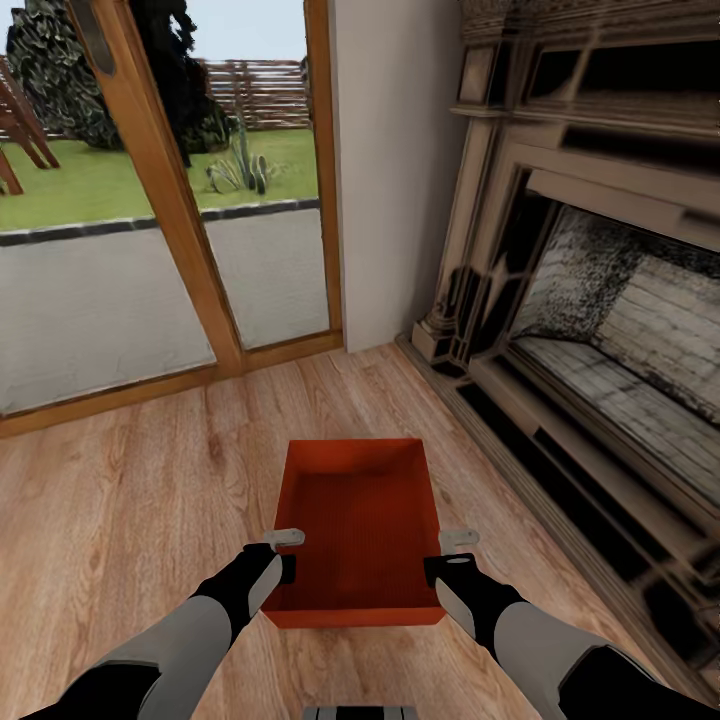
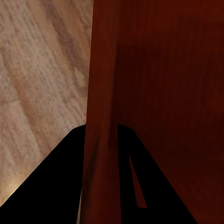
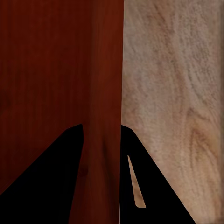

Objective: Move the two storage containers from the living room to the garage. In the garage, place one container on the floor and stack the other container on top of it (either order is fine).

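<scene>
One orange-red storage container sits low in front of me over the living room's light wood-plank floor; I cannot tell whether it is lifted off the planks. My left gripper is shut on its left side wall near the closer end. My right gripper is shut on the right side wall opposite. In the left wrist view the dark fingers straddle the thin red wall. The right wrist view shows the same grip on the other wall, with the container's inside beside it.
An ornate fireplace runs along the right, its hearth edge close to the container. Wood-framed glass doors stand ahead on the left, with a beige wall between them and the fireplace. Open plank floor lies to the left.
</scene>
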Tool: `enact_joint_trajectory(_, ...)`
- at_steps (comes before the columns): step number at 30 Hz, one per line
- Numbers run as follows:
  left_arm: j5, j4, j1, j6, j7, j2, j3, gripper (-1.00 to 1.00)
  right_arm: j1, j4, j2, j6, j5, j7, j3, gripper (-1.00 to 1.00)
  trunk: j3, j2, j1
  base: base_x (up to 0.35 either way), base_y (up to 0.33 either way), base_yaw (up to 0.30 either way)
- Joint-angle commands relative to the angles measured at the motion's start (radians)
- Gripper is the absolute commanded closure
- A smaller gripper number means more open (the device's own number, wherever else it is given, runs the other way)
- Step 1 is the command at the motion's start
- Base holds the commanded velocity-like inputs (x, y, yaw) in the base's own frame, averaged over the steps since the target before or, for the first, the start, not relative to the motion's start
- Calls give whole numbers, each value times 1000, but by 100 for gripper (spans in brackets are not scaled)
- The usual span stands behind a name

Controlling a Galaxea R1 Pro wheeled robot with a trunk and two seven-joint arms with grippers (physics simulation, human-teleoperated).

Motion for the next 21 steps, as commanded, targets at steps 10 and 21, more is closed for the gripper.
enact_joint_trajectory(10,-14,0,0,11,13,1,-7,100,-2,-6,-6,7,20,-9,4,100,31,70,-39,0,0,0)
enact_joint_trajectory(21,-14,0,0,11,13,1,-7,100,-1,-9,-5,8,22,-9,3,100,65,147,-81,0,0,0)
